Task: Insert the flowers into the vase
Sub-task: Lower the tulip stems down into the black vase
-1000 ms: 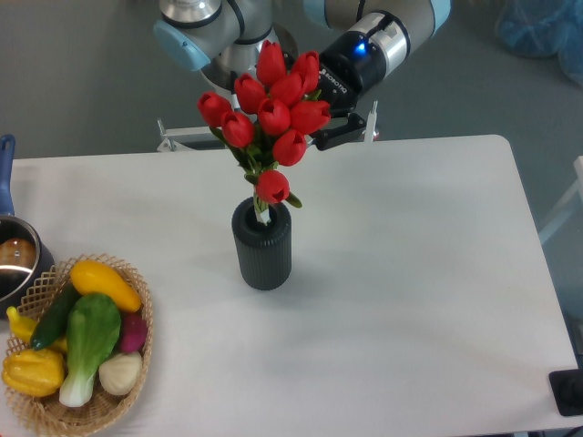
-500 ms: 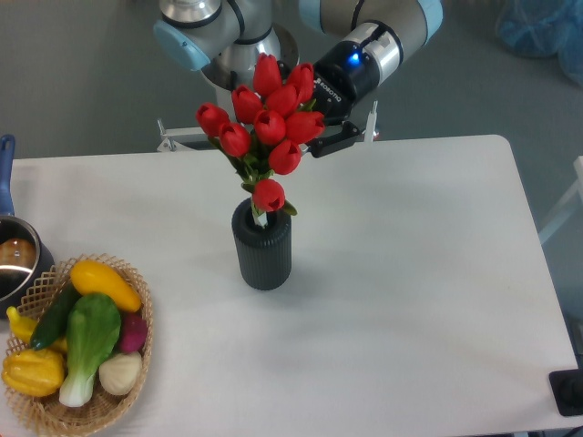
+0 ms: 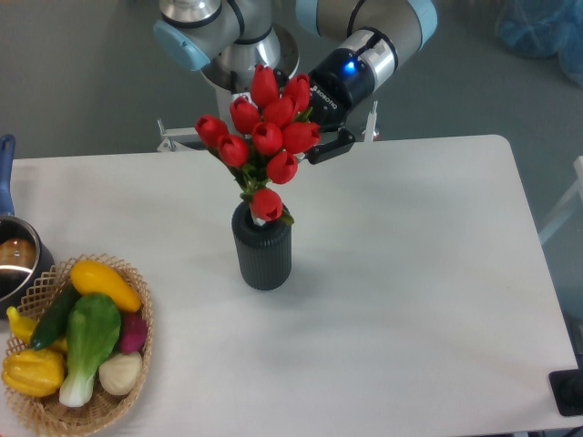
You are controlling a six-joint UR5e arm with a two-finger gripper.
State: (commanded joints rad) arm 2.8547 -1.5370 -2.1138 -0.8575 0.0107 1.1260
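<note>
Over the last second the flowers (image 3: 264, 123) have sunk lower: the lowest tulip head, formerly clear above the rim, now sits at the mouth of the vase (image 3: 262, 249), and the whole bunch has shifted slightly left. My gripper (image 3: 321, 137) has descended with it. I judge the stems are well inside the vase and insertion is nearly complete; release has not yet taken place.

Gripper state: only one dark finger shows at the right edge of the bunch; the rest is hidden behind the heads. The bunch appears to be in my grasp, but I cannot tell how the jaws stand.

Location: the vase stands upright near the middle of the white table (image 3: 410, 273), the bunch rising from it toward the far side.

Materials and shapes:
- Flowers: smooth, glossy red heads, oval; thin green stems and small leaves.
- Vase: dark grey-black cylinder, fine vertical ribbing, round mouth, matte.
- Wicker basket (image 3: 132, 364), near left: open weave, holding smooth coloured vegetables.
- Metal pot (image 3: 16, 259), left edge: shiny, with a blue handle.
</note>
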